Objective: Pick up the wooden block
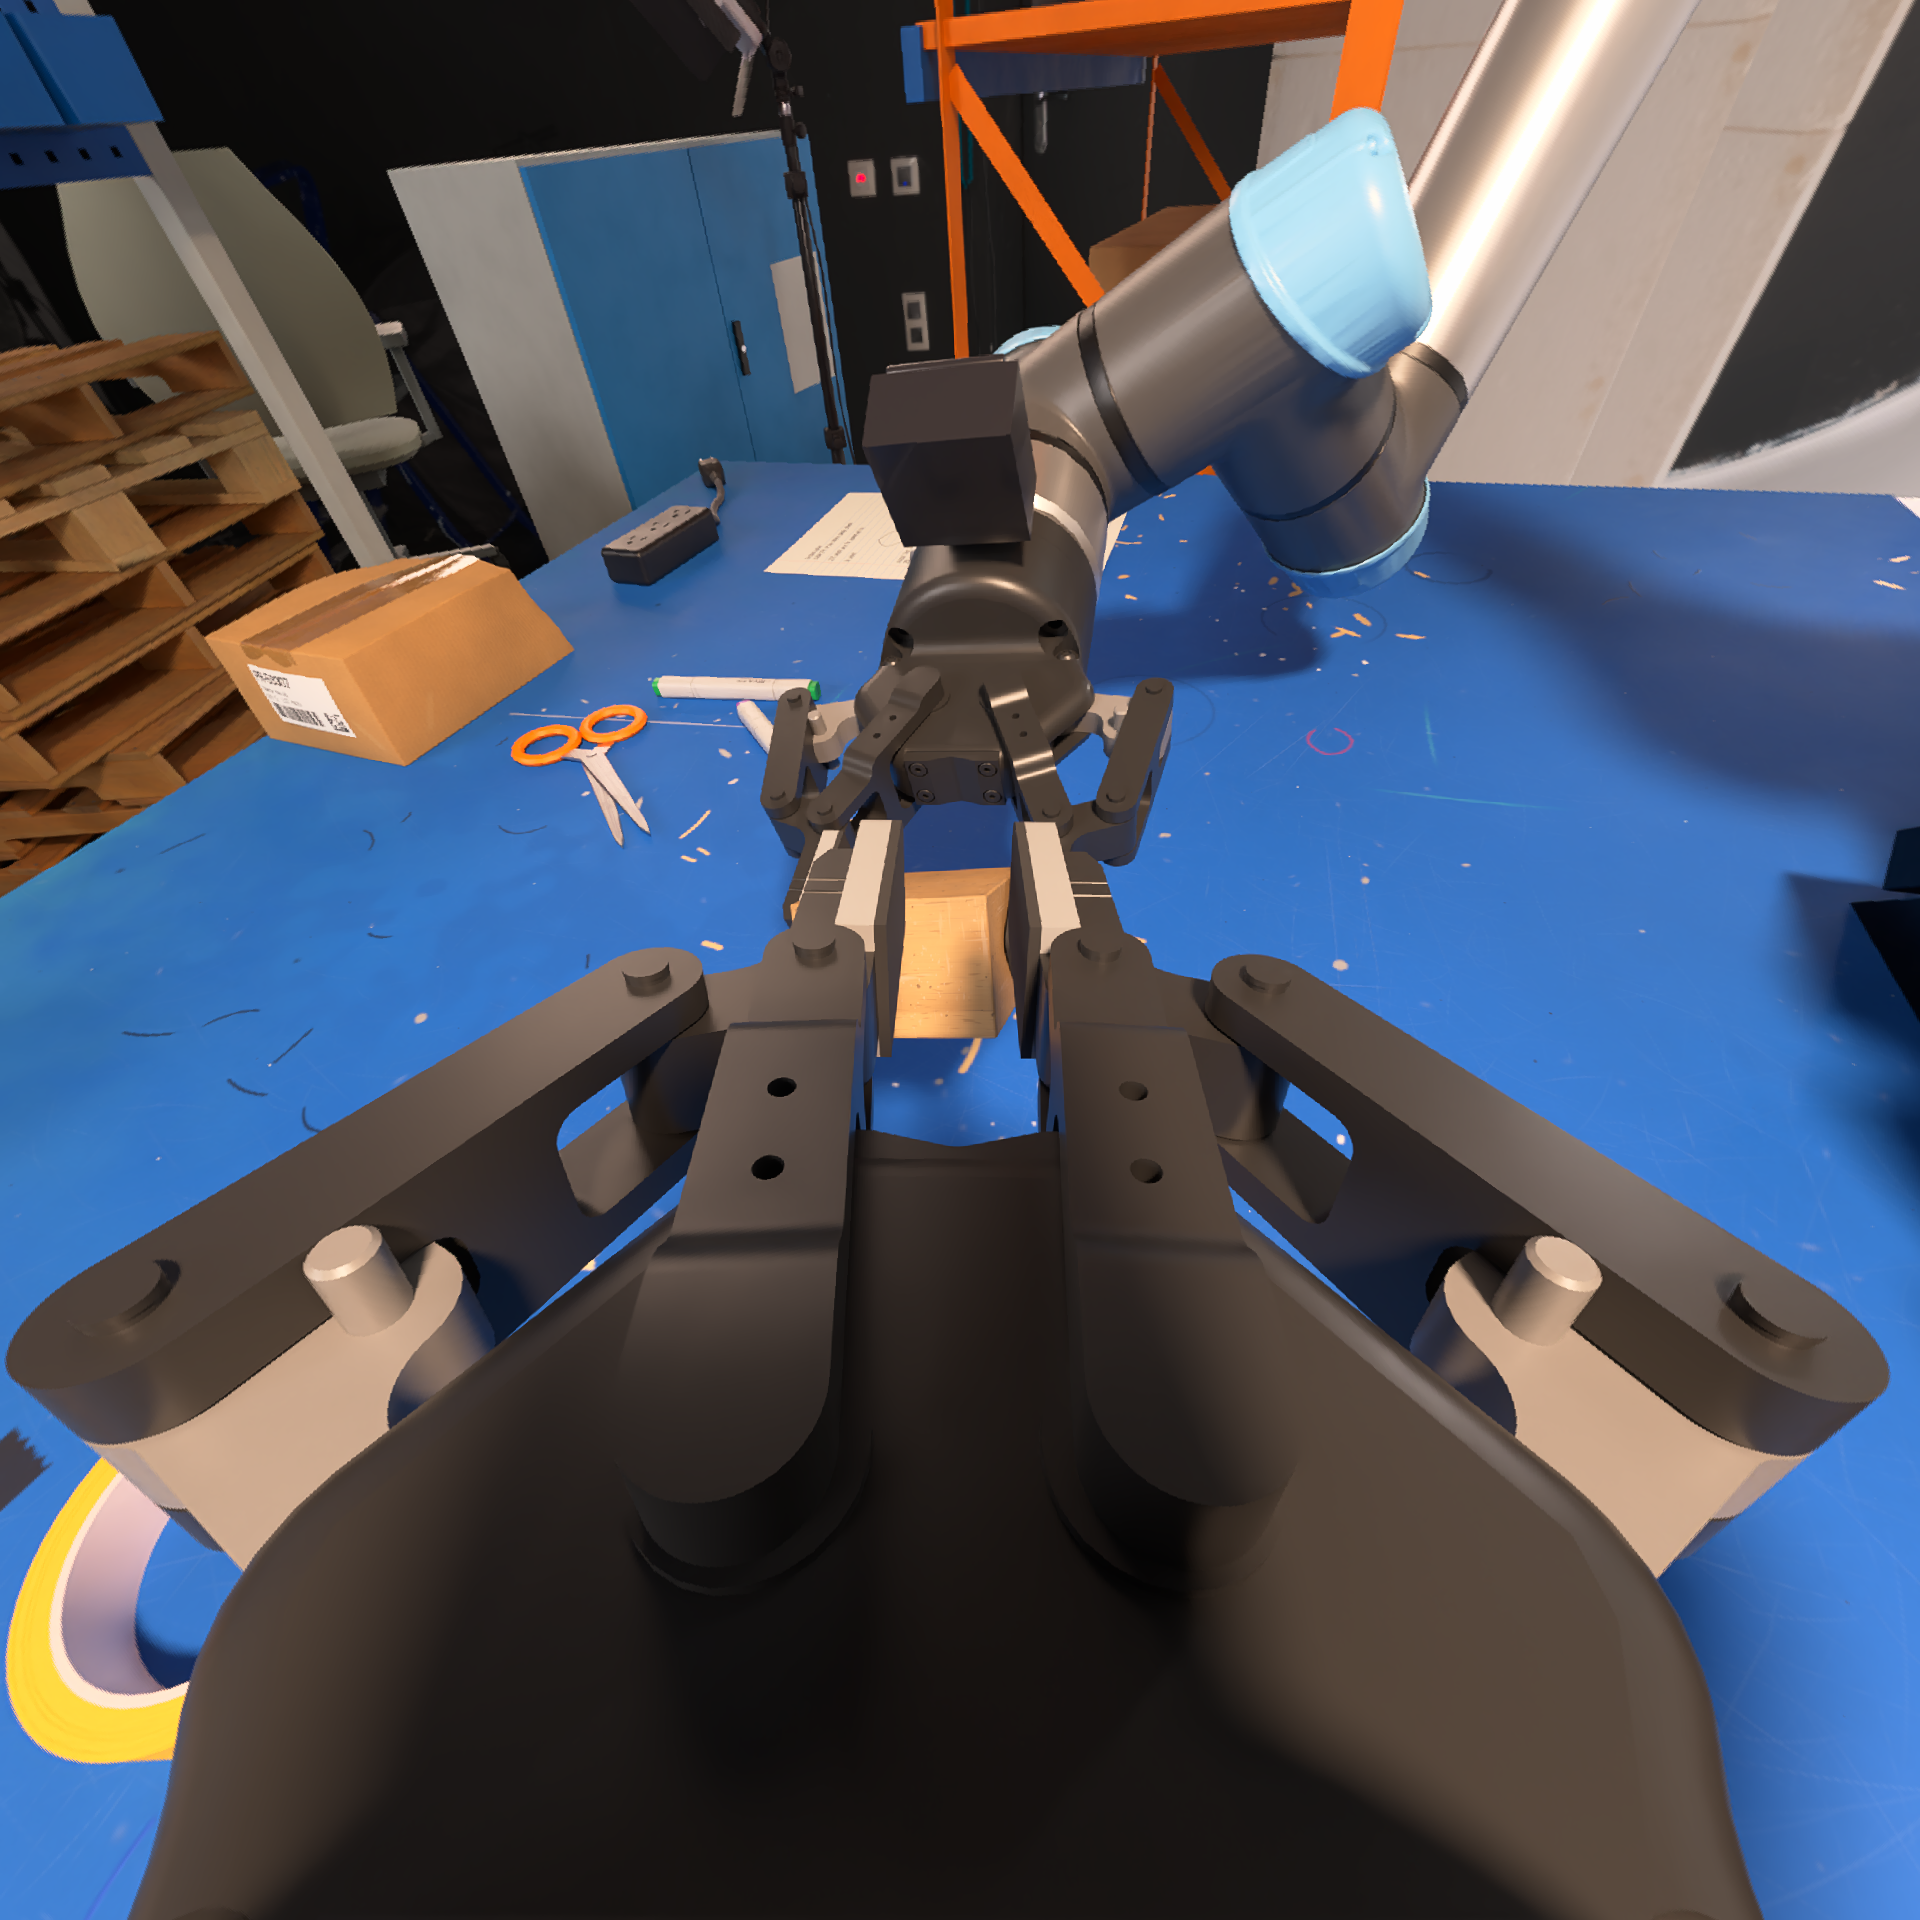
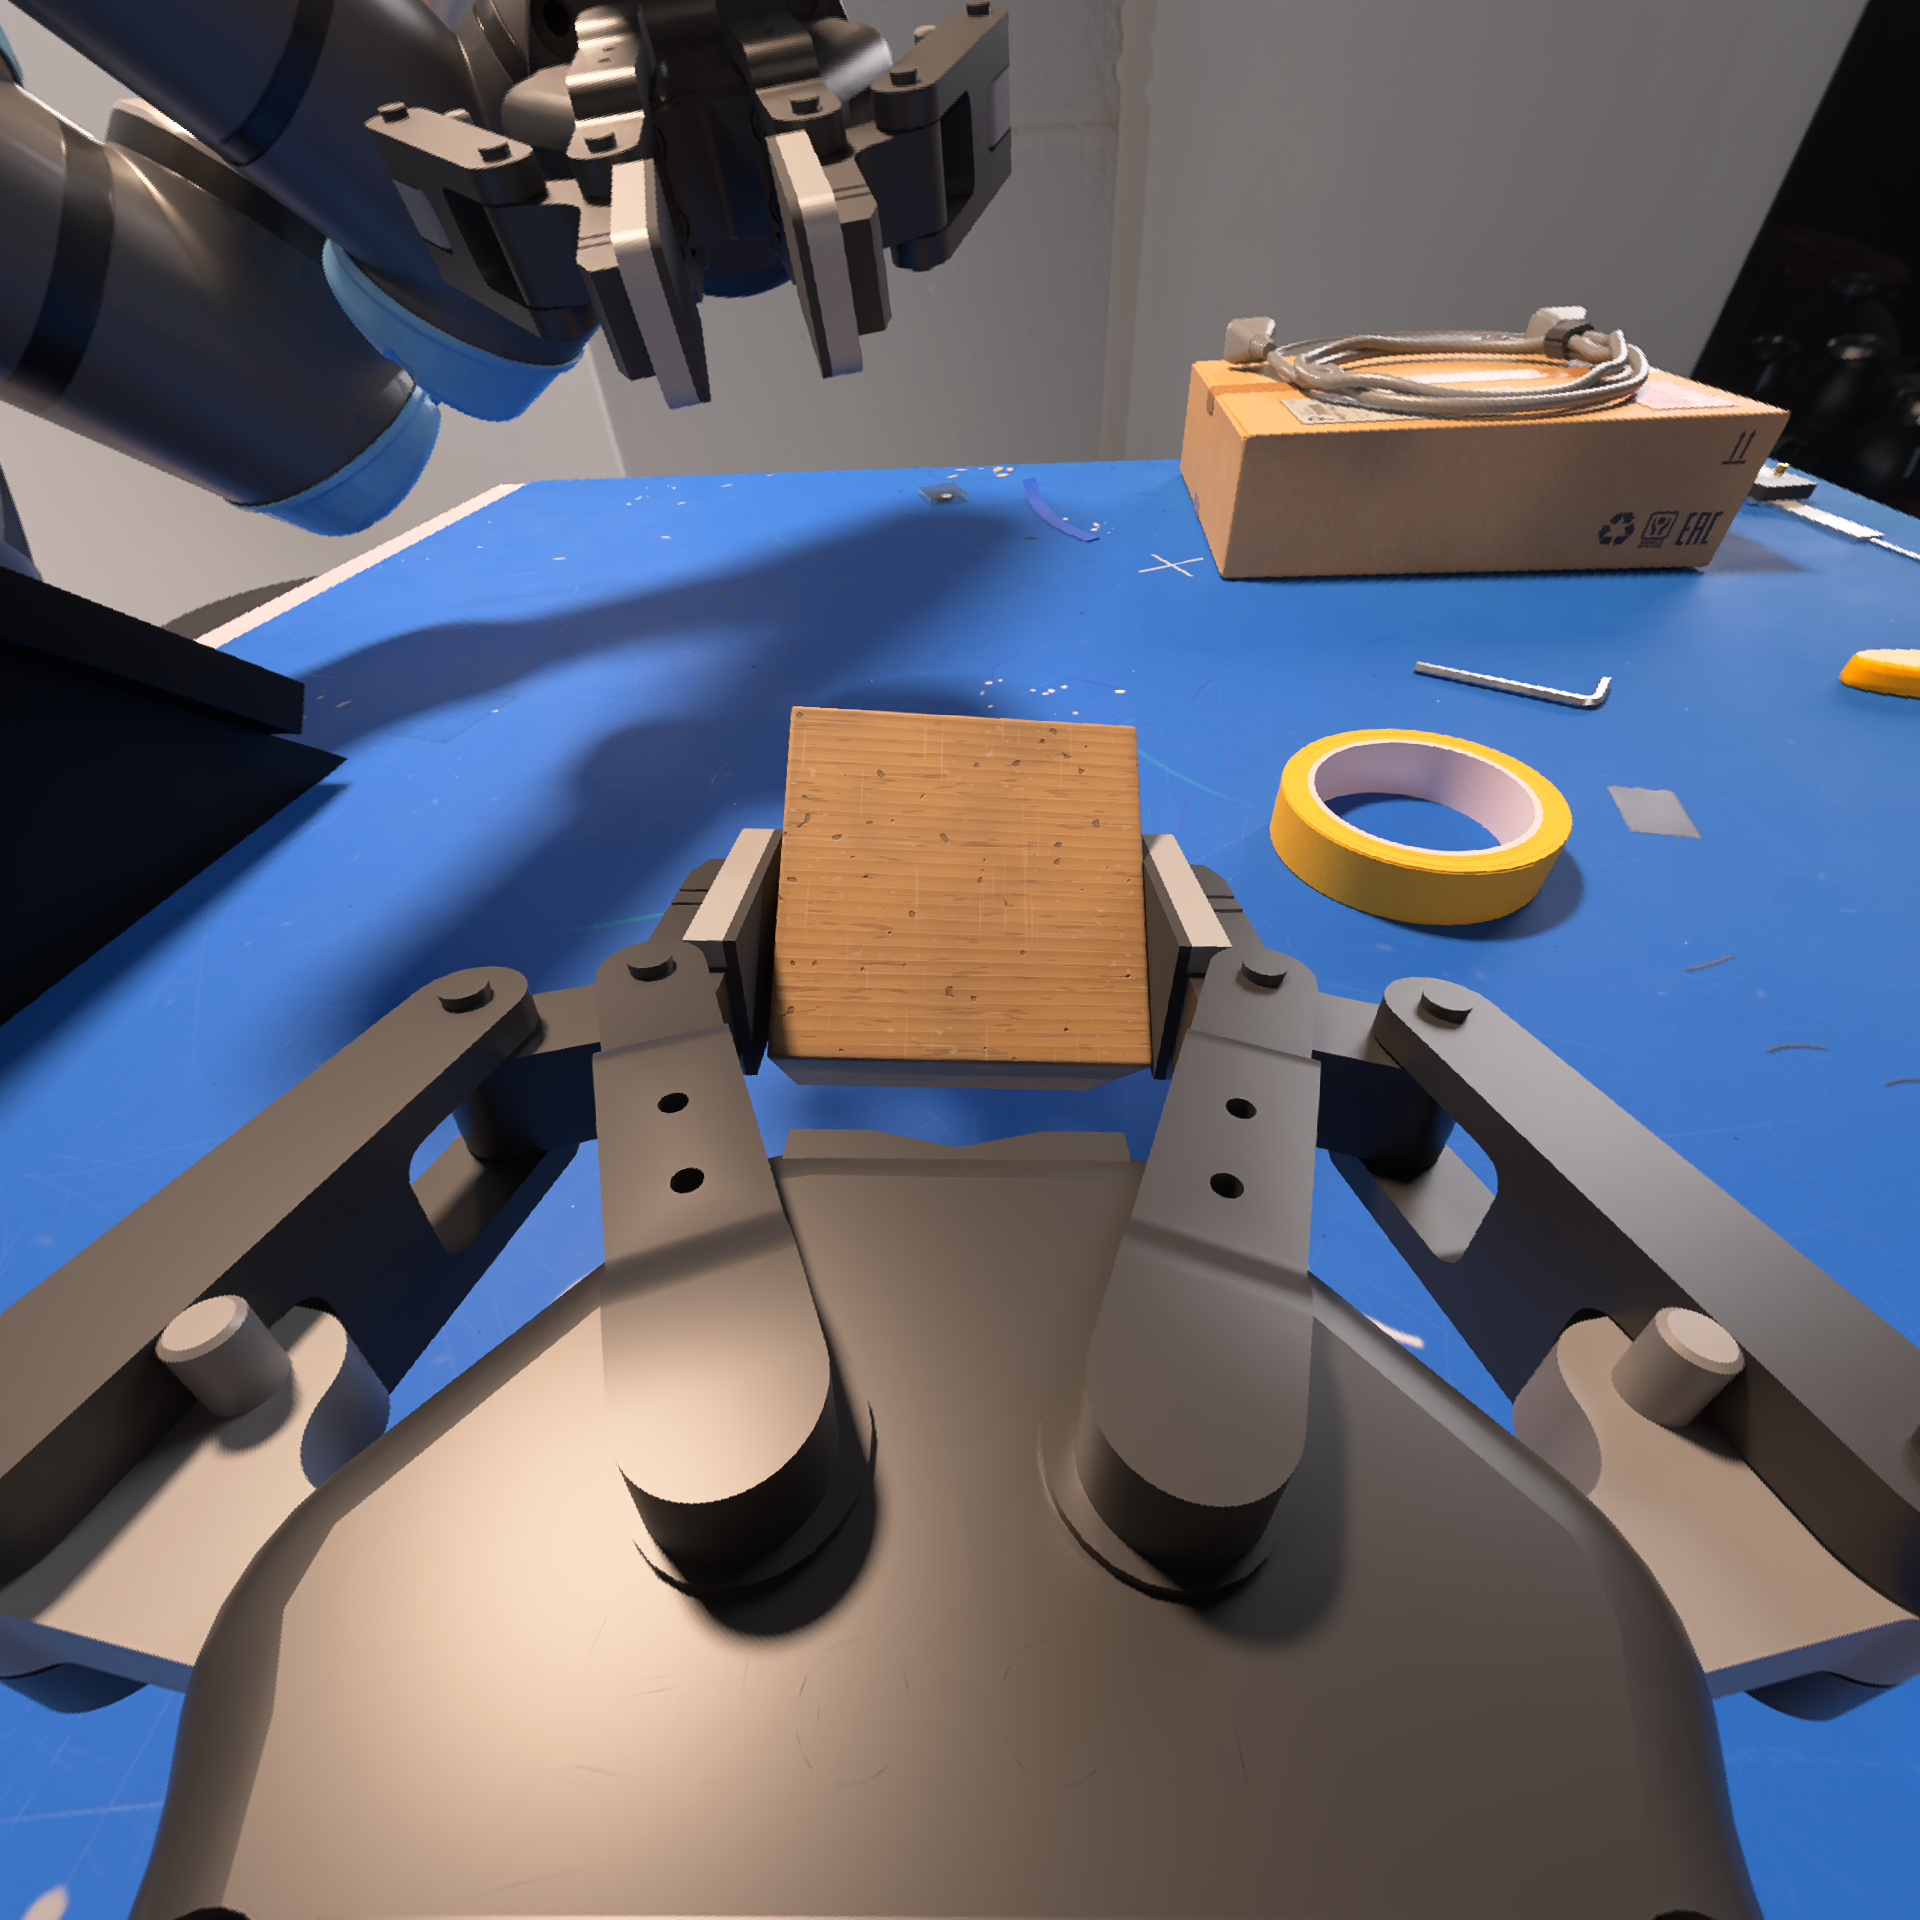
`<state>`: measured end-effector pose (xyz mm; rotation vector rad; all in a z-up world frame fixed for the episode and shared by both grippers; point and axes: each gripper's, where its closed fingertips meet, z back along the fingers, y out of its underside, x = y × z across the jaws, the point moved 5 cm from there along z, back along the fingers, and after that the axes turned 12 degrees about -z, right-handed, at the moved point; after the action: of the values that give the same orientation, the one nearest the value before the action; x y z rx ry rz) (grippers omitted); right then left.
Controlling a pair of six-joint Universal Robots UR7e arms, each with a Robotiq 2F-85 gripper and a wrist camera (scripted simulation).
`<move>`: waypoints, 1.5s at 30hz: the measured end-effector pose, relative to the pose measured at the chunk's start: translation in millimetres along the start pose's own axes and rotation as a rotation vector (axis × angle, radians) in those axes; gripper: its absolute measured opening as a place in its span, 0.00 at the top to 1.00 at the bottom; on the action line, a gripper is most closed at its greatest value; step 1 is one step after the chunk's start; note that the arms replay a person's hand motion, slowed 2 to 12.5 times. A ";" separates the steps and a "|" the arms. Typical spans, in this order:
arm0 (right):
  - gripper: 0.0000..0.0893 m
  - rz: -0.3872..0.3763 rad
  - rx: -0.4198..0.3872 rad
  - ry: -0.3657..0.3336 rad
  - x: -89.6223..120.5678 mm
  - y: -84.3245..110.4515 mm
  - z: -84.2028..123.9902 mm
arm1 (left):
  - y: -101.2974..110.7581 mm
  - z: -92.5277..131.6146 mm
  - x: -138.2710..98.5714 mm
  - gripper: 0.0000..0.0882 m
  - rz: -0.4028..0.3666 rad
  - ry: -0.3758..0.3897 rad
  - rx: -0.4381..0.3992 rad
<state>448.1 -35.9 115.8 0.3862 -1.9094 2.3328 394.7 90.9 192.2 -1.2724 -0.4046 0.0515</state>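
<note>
**Block pinched between the right gripper's pads**

The right gripper [image 2: 961, 935] pinches the square tan wooden block [image 2: 961, 894] by two opposite sides, seemingly just above mid-bench on the blue table [image 2: 520, 831]. The left gripper [image 2: 753, 353], jaws parted and empty, hangs above, facing it. The lift looks to be the right arm's.

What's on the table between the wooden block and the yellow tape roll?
Nothing: right wrist view shows bare blue table between wooden block and yellow tape roll.
</note>
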 end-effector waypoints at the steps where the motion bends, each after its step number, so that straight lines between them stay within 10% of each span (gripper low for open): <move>1: 0.38 0.001 -0.002 -0.001 0.1 -0.3 0.3 | 0.3 0.2 0.4 0.79 0.001 -0.002 0.001; 45: 0.38 0.008 -0.112 -0.081 12.3 -14.0 7.6 | 14.5 2.3 10.3 0.79 0.018 -0.032 0.049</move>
<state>440.6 -41.4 133.7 0.4689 -2.0704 2.2343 406.1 100.0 181.9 -1.2281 -0.4173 0.0963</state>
